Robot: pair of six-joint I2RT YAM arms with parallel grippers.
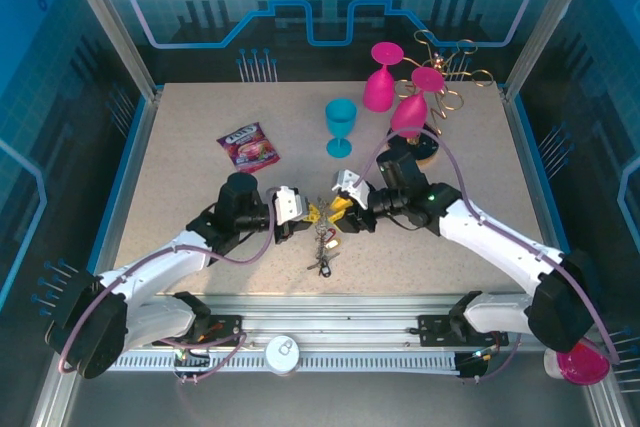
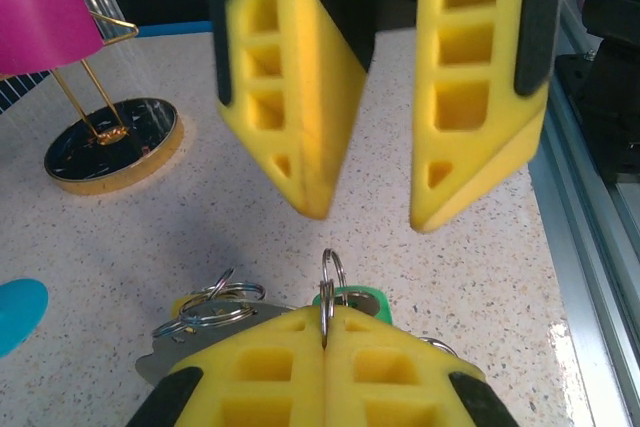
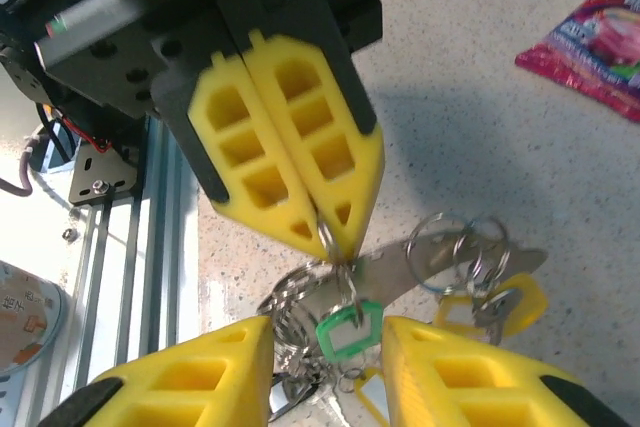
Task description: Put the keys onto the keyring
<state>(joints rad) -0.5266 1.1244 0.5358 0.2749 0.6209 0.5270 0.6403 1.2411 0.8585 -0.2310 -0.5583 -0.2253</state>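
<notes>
1. The left pincer (image 1: 303,215) is clamped, pads together, on a small silver split ring (image 2: 331,277). The ring stands upright, and its free half pokes out past the fingertips.
2. The right pincer (image 3: 328,325) stands with its jaws apart and holds nothing. It faces the left one tip to tip, just apart from it.
3. The relation that matters is that the ring lies straight ahead of the right pincer, on the line between the two. It is edge-on to the left wrist camera, so its flat plane runs along that left-right line.
4. A green plastic-headed key (image 3: 350,332) hangs from the ring, low in the gap between the right pincer's open fingers. Whether it touches them cannot be told.
5. The rest of the bunch of keys and wire loops (image 1: 322,252) hangs in the air below the left pincer. Its long axis runs from the pincers downward. Both arms are about equally near it, though the right one is the free one.
6. Which loop is the main keyring cannot be told.
7. Counted:
   - two pincers
   - one green head
   - two yellow plastic-headed keys (image 3: 510,297)
   - one bare metal blade (image 3: 400,265)
   - several small loops, too tangled to number
8. At the far side of the desk there are:
   - one crimson foil snack packet (image 1: 249,145)
   - one teal goblet (image 1: 340,125)
   - two pink goblets (image 1: 380,82) by a gold wire rack (image 1: 455,67)
</notes>
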